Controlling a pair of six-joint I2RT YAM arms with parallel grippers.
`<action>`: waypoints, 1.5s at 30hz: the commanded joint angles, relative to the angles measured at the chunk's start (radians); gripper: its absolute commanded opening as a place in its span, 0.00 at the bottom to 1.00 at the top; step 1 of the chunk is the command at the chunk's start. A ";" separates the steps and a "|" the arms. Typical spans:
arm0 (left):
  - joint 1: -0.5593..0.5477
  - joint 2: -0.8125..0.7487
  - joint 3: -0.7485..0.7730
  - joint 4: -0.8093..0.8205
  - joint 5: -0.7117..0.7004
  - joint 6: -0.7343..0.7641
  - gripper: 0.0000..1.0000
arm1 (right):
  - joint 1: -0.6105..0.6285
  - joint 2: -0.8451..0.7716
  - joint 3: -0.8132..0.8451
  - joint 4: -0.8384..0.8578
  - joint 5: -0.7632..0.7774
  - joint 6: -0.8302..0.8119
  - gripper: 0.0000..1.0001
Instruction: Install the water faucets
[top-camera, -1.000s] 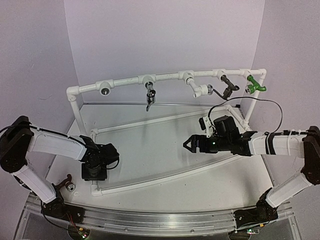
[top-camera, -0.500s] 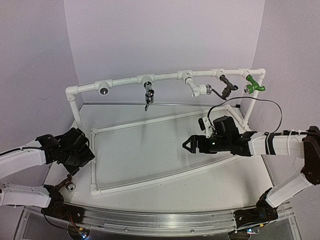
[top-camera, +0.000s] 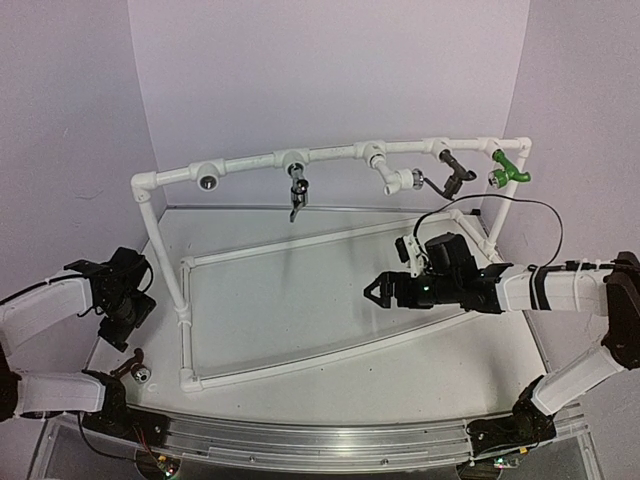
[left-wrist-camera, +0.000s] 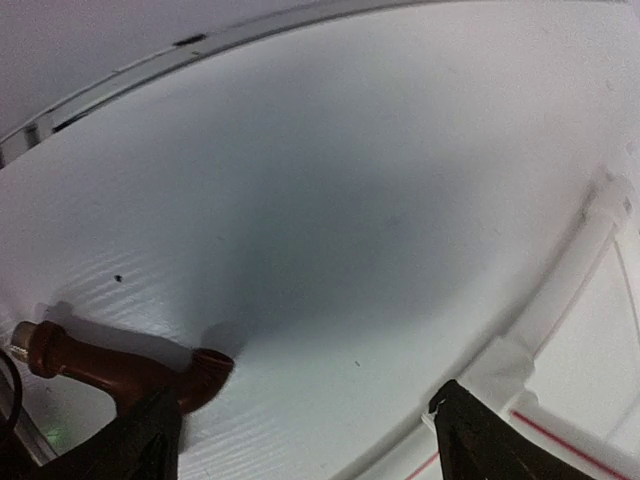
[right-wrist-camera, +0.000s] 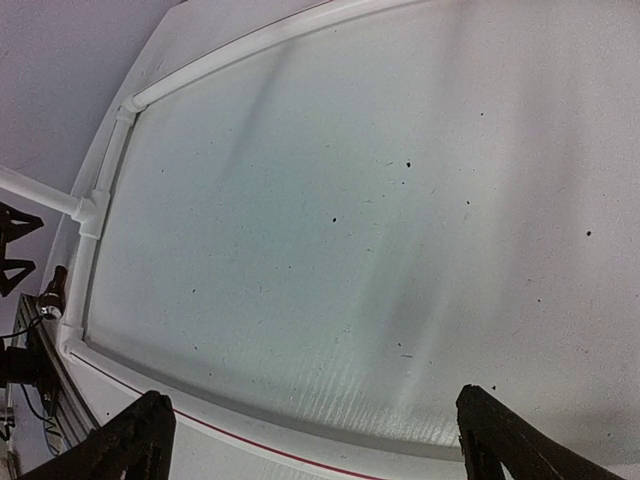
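The left claw (left-wrist-camera: 305, 445) has swung out from inside the pipe frame (top-camera: 330, 155) to the worktop's (top-camera: 300, 290) left edge and spread wide, holding nothing. I'd say it is lining up a pick. The dark brown faucet (left-wrist-camera: 110, 365) lies on its side just beside one finger, untouched. The right claw (top-camera: 372, 290) hangs wide and empty mid-frame. The top rail already carries faucets, chrome faucet (top-camera: 299, 192) through green faucet (top-camera: 510, 172); the leftmost tee (top-camera: 208, 181) looks bare.

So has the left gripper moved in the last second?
Yes. The left gripper swung left, from the front-left corner of the PVC frame to outside its left base pipe, near the loose brown faucet.
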 joint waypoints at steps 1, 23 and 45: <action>0.081 0.114 0.058 -0.216 0.011 -0.142 0.87 | 0.006 -0.021 -0.024 0.028 0.018 0.009 0.98; 0.082 0.307 -0.010 -0.037 0.273 -0.122 0.99 | 0.015 0.015 -0.010 0.051 0.009 0.016 0.98; 0.083 0.154 0.002 -0.038 0.213 -0.052 0.14 | 0.040 0.043 0.003 0.056 0.024 0.035 0.98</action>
